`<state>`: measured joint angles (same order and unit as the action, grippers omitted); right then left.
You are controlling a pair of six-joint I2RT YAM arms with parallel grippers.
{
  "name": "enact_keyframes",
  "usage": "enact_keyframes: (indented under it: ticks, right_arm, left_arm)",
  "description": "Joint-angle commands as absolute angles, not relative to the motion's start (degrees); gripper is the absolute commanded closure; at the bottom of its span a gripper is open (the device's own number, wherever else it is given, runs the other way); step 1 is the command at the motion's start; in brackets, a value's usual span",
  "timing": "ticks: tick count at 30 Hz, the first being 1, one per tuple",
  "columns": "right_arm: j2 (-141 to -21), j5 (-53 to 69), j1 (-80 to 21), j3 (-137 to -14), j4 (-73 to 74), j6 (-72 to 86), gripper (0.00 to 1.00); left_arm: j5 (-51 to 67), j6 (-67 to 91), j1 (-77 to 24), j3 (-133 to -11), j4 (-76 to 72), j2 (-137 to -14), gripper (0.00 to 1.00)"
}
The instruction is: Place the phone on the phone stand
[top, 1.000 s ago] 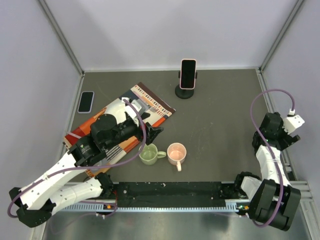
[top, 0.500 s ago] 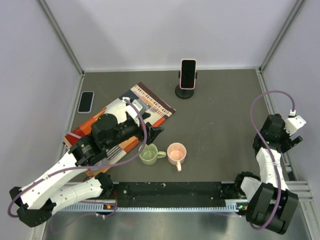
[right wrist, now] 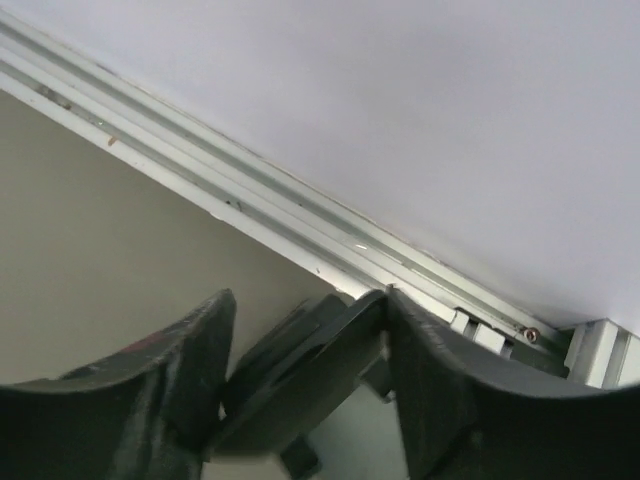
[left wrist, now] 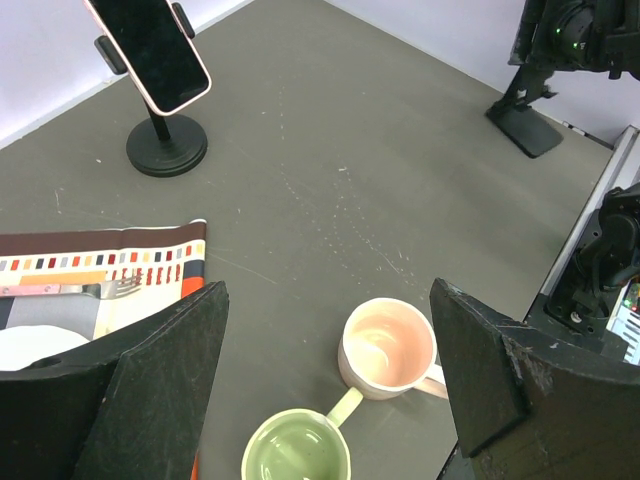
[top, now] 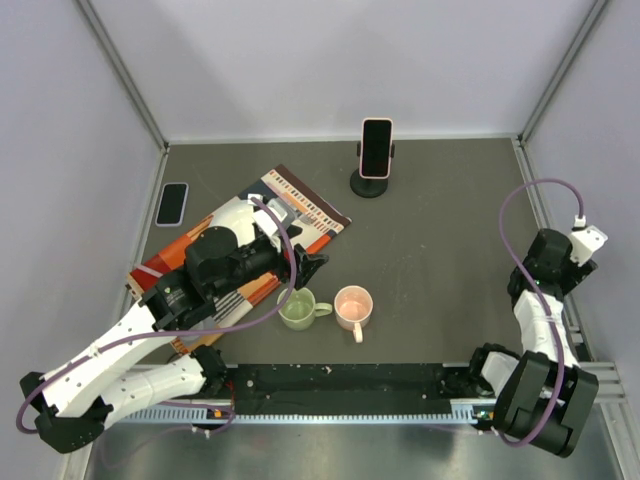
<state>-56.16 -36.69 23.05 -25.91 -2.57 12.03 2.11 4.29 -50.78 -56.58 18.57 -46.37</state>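
A pink-cased phone (top: 376,147) stands upright in a black phone stand (top: 369,183) at the back centre, also visible in the left wrist view (left wrist: 160,52). Another phone (top: 172,203), in a dark case, lies flat by the left wall. A further black phone stand (left wrist: 525,125) stands at the right edge. My right gripper (top: 583,243) is over that phone stand, and in the right wrist view its dark plate (right wrist: 300,370) spans the gap between both fingers of that gripper (right wrist: 308,300). My left gripper (left wrist: 328,300) hangs open above two mugs, holding nothing.
A green mug (top: 298,309) and a pink mug (top: 353,306) sit side by side near the front. A colourful placemat (top: 300,207) lies under my left arm. Metal frame rails (right wrist: 260,195) and white walls close in the right side.
My right gripper's jaws have narrowed onto the right-hand stand, and that wrist has turned slightly. The left arm, phones and mugs have not moved.
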Motion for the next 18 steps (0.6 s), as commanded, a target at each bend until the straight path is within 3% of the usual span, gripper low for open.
enact_keyframes:
  ticks: [1, 3, 8, 9, 16, 18]
  right_arm:
    - [-53.9, -32.1, 23.5, -25.3, -5.1, 11.8, 0.53]
    - [-52.9, -30.2, 23.5, -25.4, -4.7, 11.9, 0.68]
    - [-52.6, -26.0, 23.4, -27.6, -3.1, 12.2, 0.88]
    - [-52.6, -24.0, 23.4, -28.0, -2.8, 13.0, 1.0]
    - [-54.5, -22.6, 21.6, -30.6, -2.3, 17.7, 1.0]
    - [-54.7, -27.3, 19.2, -30.7, -2.3, 22.6, 1.0]
  left_arm:
    - [2.3, 3.4, -51.0, -56.8, 17.7, -45.5, 0.13]
    - [2.0, 3.4, -51.0, -56.7, 17.7, -45.3, 0.13]
    - [1.7, 3.5, -51.0, -56.1, 17.2, -45.0, 0.13]
    - [1.5, 3.6, -51.0, -56.0, 17.2, -44.9, 0.13]
    - [0.6, 4.0, -50.9, -56.0, 16.9, -45.3, 0.13]
    - [0.5, 4.0, -50.9, -55.9, 16.8, -45.6, 0.13]
